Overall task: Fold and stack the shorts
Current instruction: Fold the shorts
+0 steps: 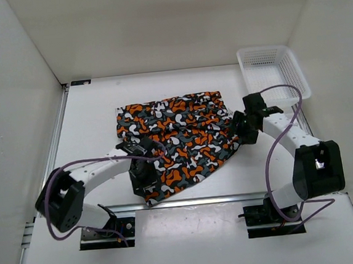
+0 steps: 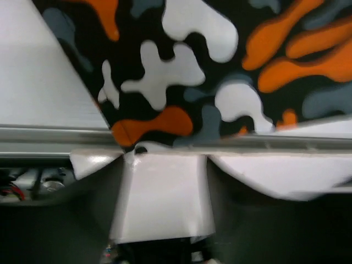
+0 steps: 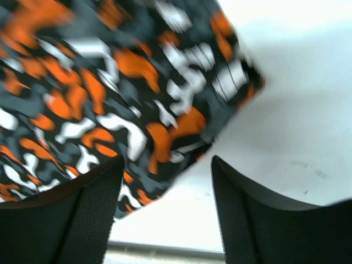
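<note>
two arms are bolted at the near edge of the one white table [image 1: 89,127], a metal rail [image 1: 201,199] running along that edge. the left gripper [image 1: 142,179] hangs over the near corner of the single pair of shorts [image 1: 178,138], just beside the rail. its wrist view shows that corner of cloth reaching the rail, and its jaws are parted, not pinched on fabric. the shorts lie spread in the middle of the table between the two arms, orange, black, grey and white blotches up, rumpled along the far edge. the right gripper [image 3: 165,168] is at their right edge, released: its two black fingers [image 3: 88,209] stand apart, with cloth and bare table showing in the gap. one white mesh basket [image 1: 261,50] stands at the far right corner, apart from the shorts.
</note>
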`<state>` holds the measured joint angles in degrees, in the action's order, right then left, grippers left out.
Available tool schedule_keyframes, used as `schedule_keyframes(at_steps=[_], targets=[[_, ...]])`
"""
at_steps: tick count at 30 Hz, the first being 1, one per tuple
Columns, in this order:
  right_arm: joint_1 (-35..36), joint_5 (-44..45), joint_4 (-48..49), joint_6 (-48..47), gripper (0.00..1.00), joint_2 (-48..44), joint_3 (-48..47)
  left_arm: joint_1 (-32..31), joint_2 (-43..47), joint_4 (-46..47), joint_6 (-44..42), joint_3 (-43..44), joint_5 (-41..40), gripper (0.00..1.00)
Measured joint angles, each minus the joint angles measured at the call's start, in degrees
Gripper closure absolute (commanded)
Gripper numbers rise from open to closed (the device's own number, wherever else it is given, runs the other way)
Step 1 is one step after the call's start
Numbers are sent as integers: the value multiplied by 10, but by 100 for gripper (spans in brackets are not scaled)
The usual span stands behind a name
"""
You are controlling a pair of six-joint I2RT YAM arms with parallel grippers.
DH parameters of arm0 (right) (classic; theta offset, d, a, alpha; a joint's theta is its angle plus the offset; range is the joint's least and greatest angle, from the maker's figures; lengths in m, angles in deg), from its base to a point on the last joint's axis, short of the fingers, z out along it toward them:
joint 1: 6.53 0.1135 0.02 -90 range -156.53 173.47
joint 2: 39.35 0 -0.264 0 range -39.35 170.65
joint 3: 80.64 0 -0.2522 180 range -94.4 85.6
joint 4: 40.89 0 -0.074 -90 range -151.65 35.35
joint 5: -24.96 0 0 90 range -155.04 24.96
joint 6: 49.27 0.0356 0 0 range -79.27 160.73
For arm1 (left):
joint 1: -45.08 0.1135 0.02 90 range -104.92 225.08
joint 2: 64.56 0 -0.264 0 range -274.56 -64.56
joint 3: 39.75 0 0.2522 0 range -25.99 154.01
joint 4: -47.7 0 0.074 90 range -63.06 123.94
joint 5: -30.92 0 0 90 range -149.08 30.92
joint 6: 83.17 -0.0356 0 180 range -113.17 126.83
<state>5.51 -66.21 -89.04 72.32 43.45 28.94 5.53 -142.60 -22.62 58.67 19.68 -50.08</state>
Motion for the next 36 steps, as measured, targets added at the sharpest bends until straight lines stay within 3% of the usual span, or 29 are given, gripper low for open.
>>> schedule_keyframes(at_steps=[3,4,10,18,21,22,23,24,26,28,29,31,32,34,36], targets=[[-19,-29,5,9,32,-3,46,-7,-63,22,16,1,-11,82],[-29,-37,7,11,32,-8,60,-2,-79,29,20,1,-17,90],[-84,-74,33,23,40,-33,112,81,-105,42,1,28,-56,90],[-93,-108,96,38,46,1,122,217,-164,43,-68,191,-117,90],[-93,-101,110,40,49,29,122,226,-205,45,-90,236,-125,71],[-93,-97,112,40,51,37,121,226,-215,46,-95,239,-125,57],[-93,-93,113,40,53,46,118,225,-222,44,-98,239,-125,24],[-93,-92,113,40,56,56,111,226,-228,43,-100,235,-124,14],[-93,-87,119,39,68,75,94,226,-234,44,-99,219,-117,5],[-93,-87,130,38,85,98,78,226,-242,42,-99,204,-111,5],[-93,-91,134,38,89,107,71,226,-249,42,-98,200,-107,5],[-93,-95,143,40,96,119,65,226,-268,46,-98,197,-92,29],[-93,-96,147,41,100,120,64,228,-273,44,-98,201,-87,46],[-93,-97,149,40,100,121,64,231,-280,38,-100,209,-79,90],[-93,-98,149,40,100,121,65,238,-294,34,-107,227,-69,90]])
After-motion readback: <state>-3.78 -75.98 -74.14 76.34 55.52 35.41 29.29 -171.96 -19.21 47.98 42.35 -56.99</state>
